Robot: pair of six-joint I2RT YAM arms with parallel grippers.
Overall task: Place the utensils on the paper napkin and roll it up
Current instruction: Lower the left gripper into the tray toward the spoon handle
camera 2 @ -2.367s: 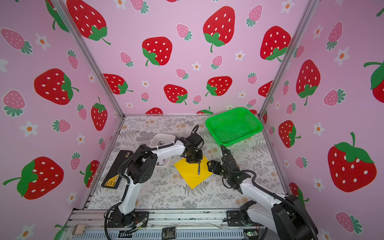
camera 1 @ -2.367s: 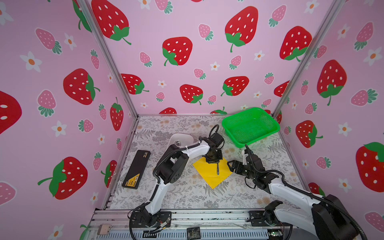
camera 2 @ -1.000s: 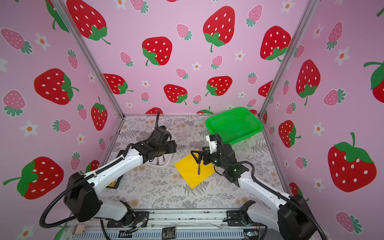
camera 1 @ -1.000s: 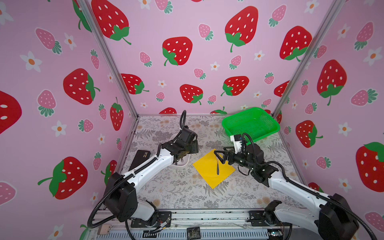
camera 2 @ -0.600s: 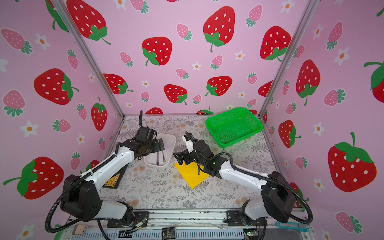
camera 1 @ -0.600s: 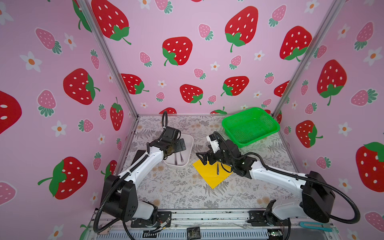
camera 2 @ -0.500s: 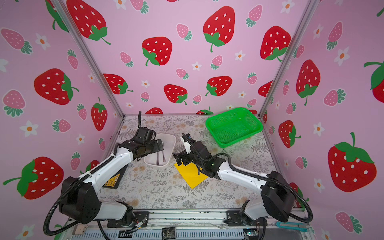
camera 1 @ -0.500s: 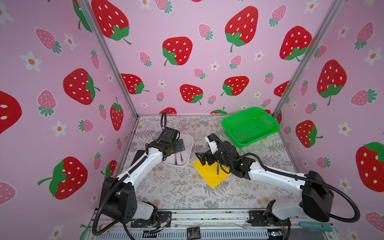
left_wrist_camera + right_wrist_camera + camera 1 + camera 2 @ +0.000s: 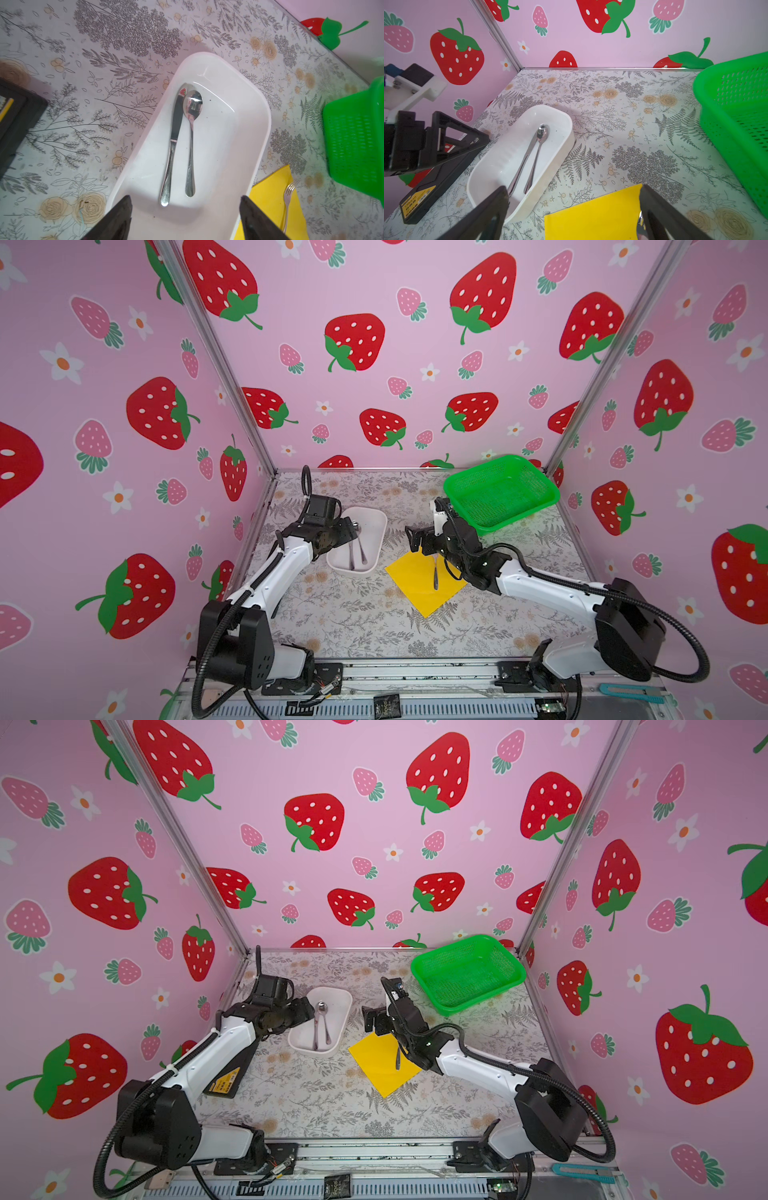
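Note:
The yellow paper napkin (image 9: 415, 585) (image 9: 380, 1067) lies flat with a fork (image 9: 435, 576) (image 9: 288, 193) on it. The other utensils, a spoon (image 9: 192, 112) (image 9: 542, 133) and a knife (image 9: 176, 124), lie side by side in a white tray (image 9: 373, 531) (image 9: 338, 1011). My left gripper (image 9: 349, 531) (image 9: 185, 197) hovers open over the handle end of the tray, holding nothing. Open and empty too, my right gripper (image 9: 417, 541) (image 9: 573, 187) hangs above the gap between the tray and the napkin's far corner.
A green mesh basket (image 9: 498, 493) (image 9: 737, 116) stands at the back right. A black box (image 9: 226, 1077) (image 9: 425, 195) lies along the left wall beside the tray. The enclosure walls close in on three sides.
My left gripper has swung left from over the napkin to above the white tray. My right gripper has moved left, from the basket side to the napkin's far corner.

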